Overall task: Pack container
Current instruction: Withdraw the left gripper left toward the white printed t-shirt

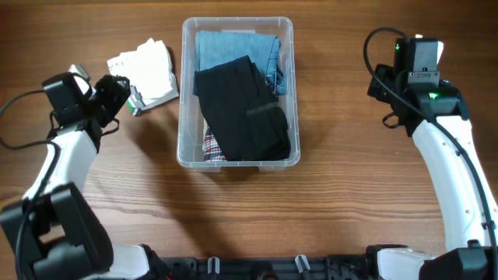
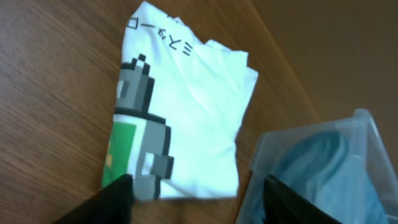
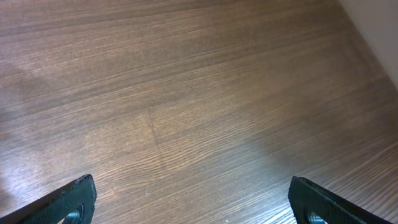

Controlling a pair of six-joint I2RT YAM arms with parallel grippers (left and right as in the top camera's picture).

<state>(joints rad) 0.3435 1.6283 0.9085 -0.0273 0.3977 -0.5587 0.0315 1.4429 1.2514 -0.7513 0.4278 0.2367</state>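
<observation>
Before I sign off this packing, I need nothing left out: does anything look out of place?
Yes: a folded white T-shirt lies on the table left of the container, outside it, while the other clothes are packed inside.

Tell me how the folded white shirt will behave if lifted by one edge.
Probably floppy: the white shirt is soft folded cloth, so layers will likely droop and unfold. Likely light, being thin fabric. Pushed, it may bunch on the wooden table rather than slide.
</observation>
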